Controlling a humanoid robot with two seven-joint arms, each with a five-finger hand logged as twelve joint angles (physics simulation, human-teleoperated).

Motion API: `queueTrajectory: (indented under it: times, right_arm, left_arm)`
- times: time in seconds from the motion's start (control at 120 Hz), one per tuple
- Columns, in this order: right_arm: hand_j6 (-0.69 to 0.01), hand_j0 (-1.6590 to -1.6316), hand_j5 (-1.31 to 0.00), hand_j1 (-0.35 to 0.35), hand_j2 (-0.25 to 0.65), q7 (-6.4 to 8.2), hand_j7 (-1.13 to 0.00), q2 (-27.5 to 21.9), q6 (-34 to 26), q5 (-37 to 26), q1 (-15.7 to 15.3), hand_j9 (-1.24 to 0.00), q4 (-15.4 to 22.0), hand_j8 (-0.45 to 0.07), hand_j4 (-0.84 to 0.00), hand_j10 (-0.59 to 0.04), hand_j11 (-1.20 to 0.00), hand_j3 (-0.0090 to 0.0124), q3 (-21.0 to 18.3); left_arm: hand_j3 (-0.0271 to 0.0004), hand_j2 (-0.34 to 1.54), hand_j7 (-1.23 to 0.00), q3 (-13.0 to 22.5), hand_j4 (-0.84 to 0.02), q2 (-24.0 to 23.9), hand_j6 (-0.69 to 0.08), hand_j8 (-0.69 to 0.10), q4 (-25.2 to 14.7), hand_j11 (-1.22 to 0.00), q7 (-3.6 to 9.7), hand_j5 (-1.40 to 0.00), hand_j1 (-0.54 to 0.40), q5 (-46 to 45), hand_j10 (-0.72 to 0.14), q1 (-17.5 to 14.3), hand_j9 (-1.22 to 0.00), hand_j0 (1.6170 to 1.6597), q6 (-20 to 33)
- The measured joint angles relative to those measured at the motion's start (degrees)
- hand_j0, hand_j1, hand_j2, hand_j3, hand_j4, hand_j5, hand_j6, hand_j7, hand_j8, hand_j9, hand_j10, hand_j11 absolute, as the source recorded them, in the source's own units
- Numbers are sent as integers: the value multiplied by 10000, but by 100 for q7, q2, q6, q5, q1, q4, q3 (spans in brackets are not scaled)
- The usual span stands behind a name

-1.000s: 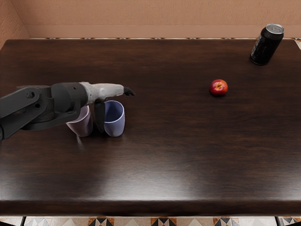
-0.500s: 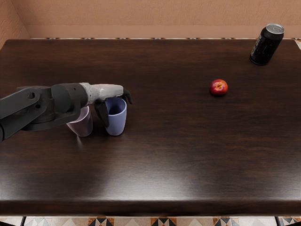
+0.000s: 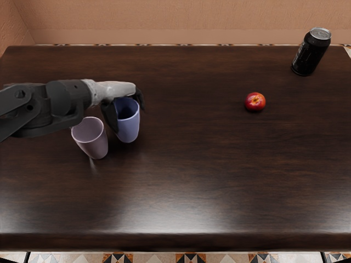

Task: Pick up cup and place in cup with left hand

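And here is the left hand (image 3: 119, 90), its arm (image 3: 68, 101) reaching in from the left side of the scene, and it has the blue cup (image 3: 129, 127) in its grip! The dark thumb (image 3: 109, 114) presses along the cup's left side, the dark fingers (image 3: 139, 98) curl round the far right of the rim, and the pale back of the hand sits just beyond the opening. The blue cup is close to upright, mouth up, over the left part of the table (image 3: 208, 181), and it looks to be off the wood, though how high I cannot tell. Just to its left and a little nearer, the pink cup (image 3: 93, 143) stands on the tabletop, open mouth up; the two cups are side by side, one not inside the other. Well apart, over on the right, there's a red fruit (image 3: 255, 102) on the table, and farther right, near the far edge, a black can (image 3: 310, 53) standing upright.
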Motion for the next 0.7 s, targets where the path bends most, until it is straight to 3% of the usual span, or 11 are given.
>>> queueTrajectory:
  times: [0.333, 0.475, 0.7]
  right_arm:
    - [5, -16581, 1, -3489, -2, 0, 0, 0, 0, 0, 0, 0, 0, 4, 0, 3, 0, 0, 0]
    - [5, -16581, 1, -3489, -2, 0, 0, 0, 0, 0, 1, 0, 0, 4, 0, 3, 0, 0, 0]
    - [6, -16581, 1, -3489, -2, 0, 0, 0, 0, 0, 1, 0, 0, 4, 0, 3, 0, 0, 0]
  left_arm:
    - [0, 302, -6388, -53, -4601, 740, -3389, -3074, -5, -6316, -1, -6401, -696, -1264, -4284, -1120, -6201, 16546, -552]
    - [0, 297, -6394, -87, -4621, 1043, -3371, -3097, -7, -6344, 0, -6442, -713, -1775, -4269, -1338, -6253, 16546, -842]
    - [0, 581, -6434, -109, -4604, 1467, -3073, -2817, -13, -6410, 0, -6528, -1056, -2154, -4033, -1426, -6311, 16546, -951]
